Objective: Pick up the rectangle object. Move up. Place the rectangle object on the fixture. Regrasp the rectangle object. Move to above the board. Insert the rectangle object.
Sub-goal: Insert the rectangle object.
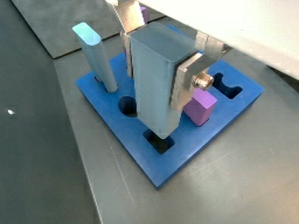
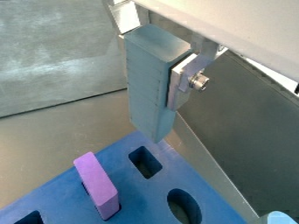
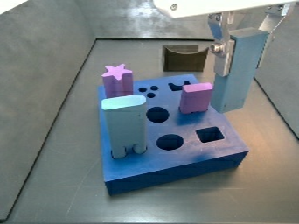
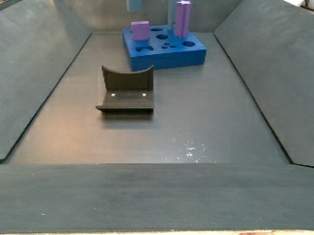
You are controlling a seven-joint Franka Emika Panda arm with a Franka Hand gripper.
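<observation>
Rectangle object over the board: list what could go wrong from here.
1. The rectangle object, clamped upright in the gripper, hangs above the board. If it is off the square hole, its end may catch the rim.
2. The pink block stands close beside that hole; the bar or fingers might knock it.
3. Only its upper part is gripped, so contact could tilt it.

Pale blue legged block, pink block, pink star block, upright
</observation>
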